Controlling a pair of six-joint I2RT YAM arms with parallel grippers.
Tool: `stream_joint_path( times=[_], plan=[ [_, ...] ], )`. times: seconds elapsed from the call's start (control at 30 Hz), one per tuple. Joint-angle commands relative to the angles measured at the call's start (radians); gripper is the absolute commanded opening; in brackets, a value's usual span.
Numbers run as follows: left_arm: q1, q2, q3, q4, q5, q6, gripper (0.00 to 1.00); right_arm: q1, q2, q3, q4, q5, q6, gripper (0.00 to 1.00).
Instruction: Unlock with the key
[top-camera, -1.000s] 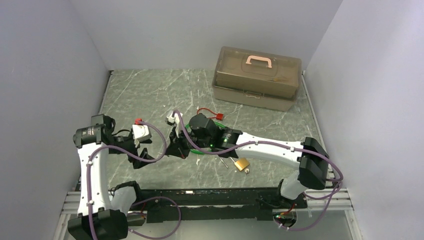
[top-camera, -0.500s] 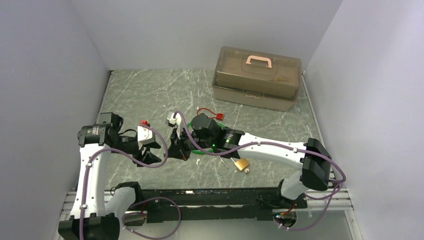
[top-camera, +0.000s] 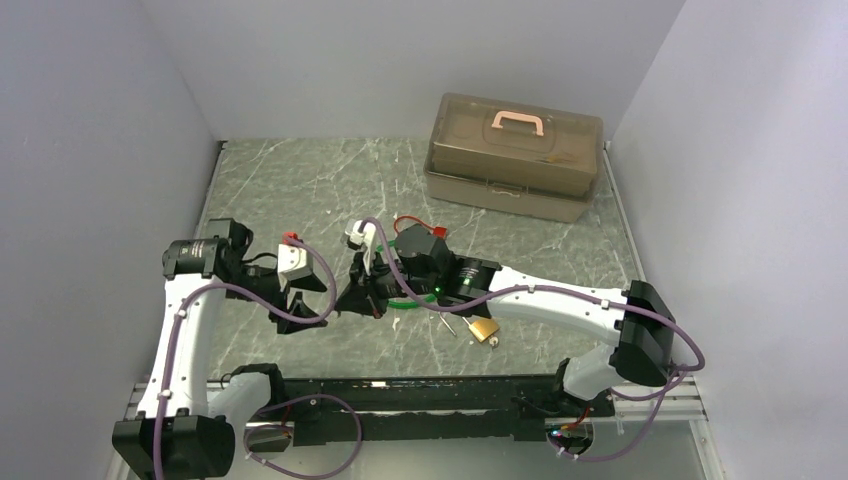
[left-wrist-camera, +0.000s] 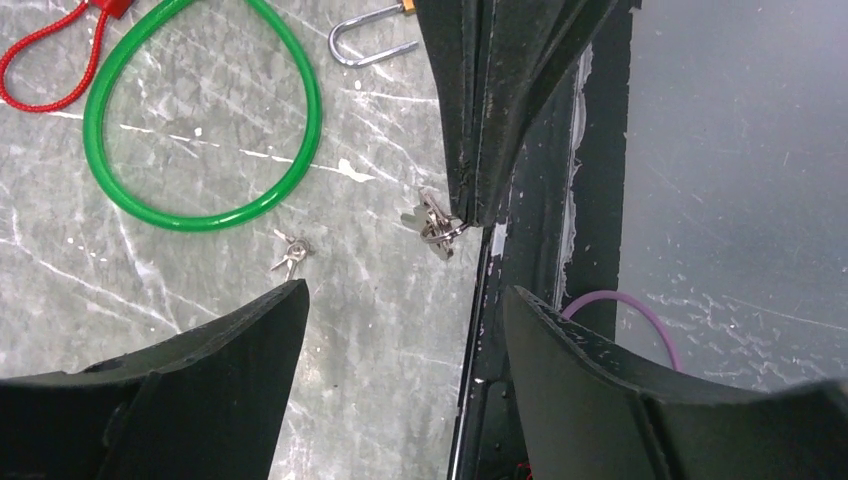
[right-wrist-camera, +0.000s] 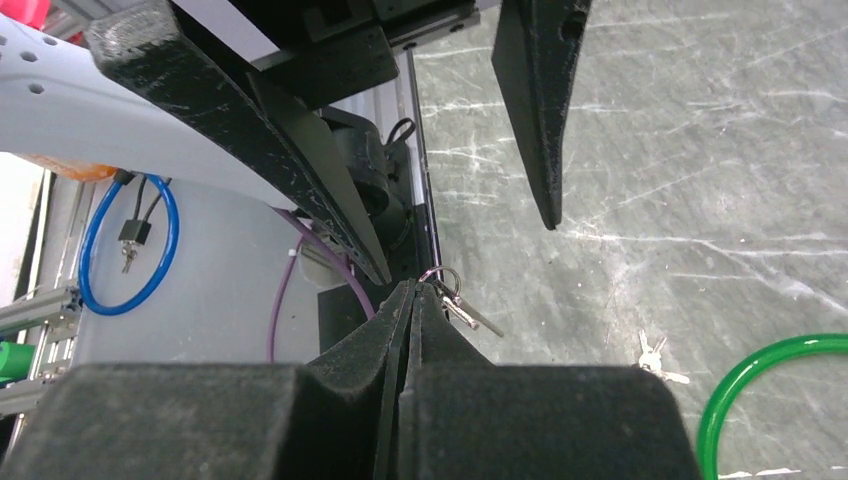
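Left arm has swung right since a second ago. Left gripper (left-wrist-camera: 400, 300) spread wide, empty, facing the right gripper (right-wrist-camera: 412, 290), which is pinched flat on the key ring (right-wrist-camera: 452, 296) over the table's (top-camera: 300, 180) near edge. Padlock (top-camera: 484, 328) lies just right, whole only from above. Left wrist view crops it to the shackle.

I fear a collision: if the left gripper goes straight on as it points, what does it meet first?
Likely the keys held at the tip of the right gripper, though depth is unclear.
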Motion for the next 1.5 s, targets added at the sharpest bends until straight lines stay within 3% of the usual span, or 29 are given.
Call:
stream_joint_path(
  times=[0.0, 0.3, 0.5, 0.63, 0.97, 1.13, 1.2, 1.3, 1.47],
  plan=[
    [-0.005, 0.016, 0.002, -0.016, 0.101, 0.022, 0.79, -0.008, -0.042, 0.005, 0.084, -0.014, 0.005, 0.0],
    [-0.023, 0.043, -0.002, -0.016, 0.191, 0.042, 0.79, -0.015, -0.032, -0.001, 0.191, -0.047, 0.082, 0.0],
    [-0.061, 0.042, -0.028, -0.017, 0.197, 0.052, 0.67, -0.016, -0.03, -0.003, 0.232, -0.058, 0.114, 0.0],
    [-0.062, 0.034, -0.028, -0.019, 0.195, 0.044, 0.55, -0.019, -0.034, -0.006, 0.219, -0.038, 0.105, 0.0],
    [-0.062, -0.045, -0.02, -0.019, 0.158, -0.001, 0.51, -0.059, -0.098, -0.085, 0.21, 0.01, 0.103, 0.0],
    [-0.061, -0.043, -0.013, -0.02, 0.159, -0.009, 0.39, -0.059, -0.108, -0.101, 0.222, 0.008, 0.118, 0.0],
    [-0.061, -0.033, -0.019, -0.018, 0.169, -0.005, 0.42, -0.059, -0.109, -0.102, 0.235, 0.011, 0.128, 0.0],
    [-0.062, -0.02, -0.033, 0.011, 0.184, -0.024, 0.54, -0.06, -0.109, -0.107, 0.266, 0.017, 0.157, 0.0],
    [-0.061, -0.055, -0.068, 0.195, 0.173, -0.188, 0.64, -0.059, -0.1, -0.12, 0.342, -0.003, 0.212, 0.0]
  ],
)
